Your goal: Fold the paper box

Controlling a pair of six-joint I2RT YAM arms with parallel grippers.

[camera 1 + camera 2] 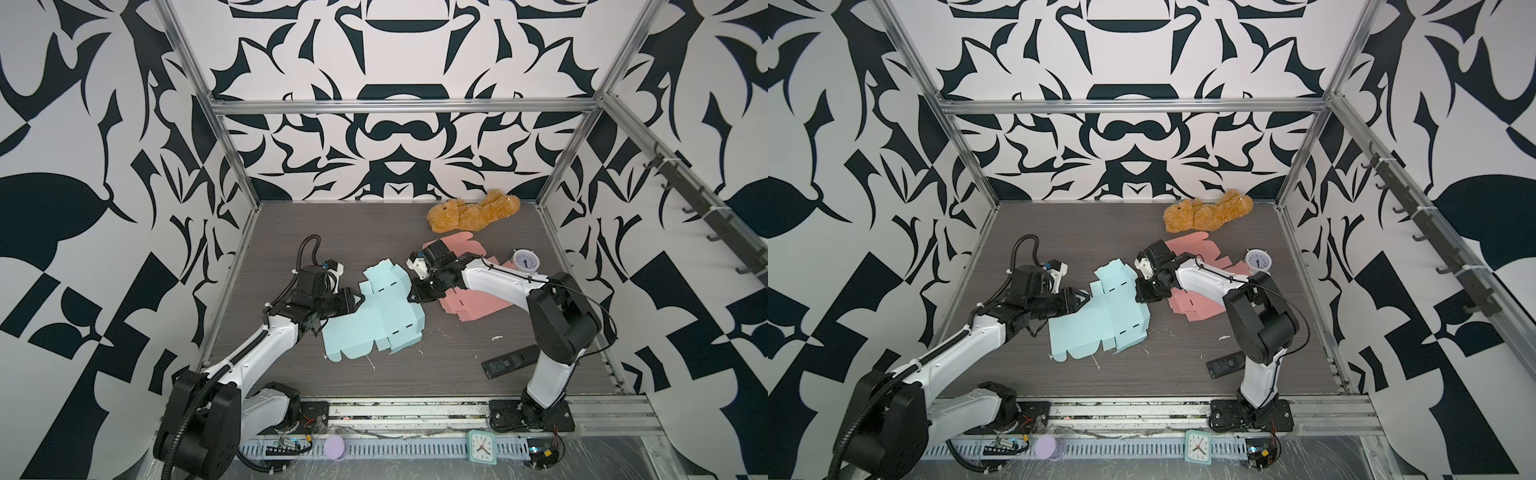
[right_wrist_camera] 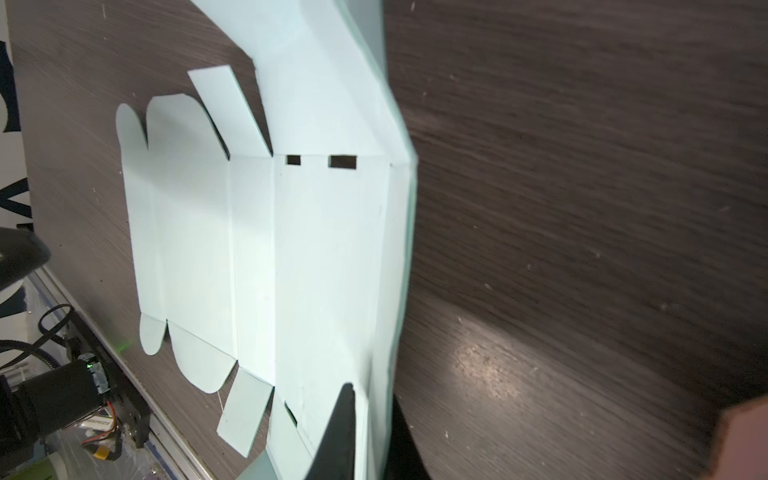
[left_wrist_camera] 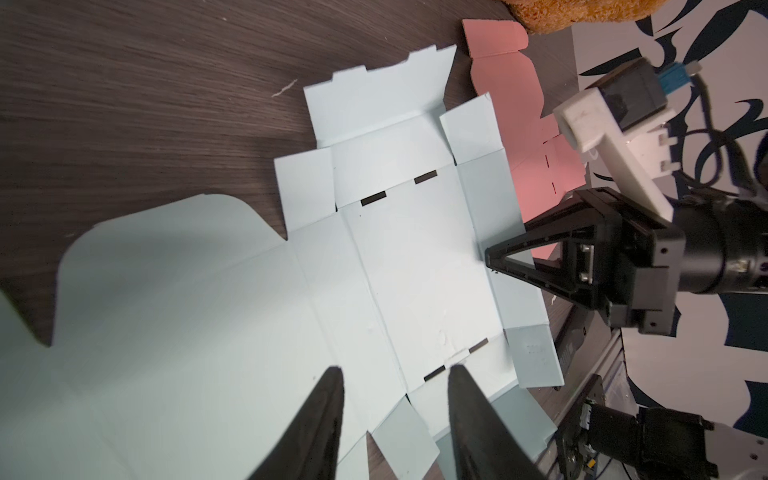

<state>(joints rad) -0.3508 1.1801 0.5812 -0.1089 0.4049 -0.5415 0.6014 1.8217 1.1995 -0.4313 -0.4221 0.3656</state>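
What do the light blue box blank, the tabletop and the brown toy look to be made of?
Light blue box blank: thin matte paperboard, it seems; die-cut slots, scored creases. Tabletop: dark wood-grain laminate, probably; streaked grain, slight sheen. Brown plush toy: shaggy synthetic fur, apparently.

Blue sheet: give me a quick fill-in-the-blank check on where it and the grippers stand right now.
1. The right gripper is ____ on an edge of the blue sheet.
2. The left gripper is over that sheet with its jaws ____.
3. The pink sheet lies partly under the ____ arm.

Missing words: shut; open; right.
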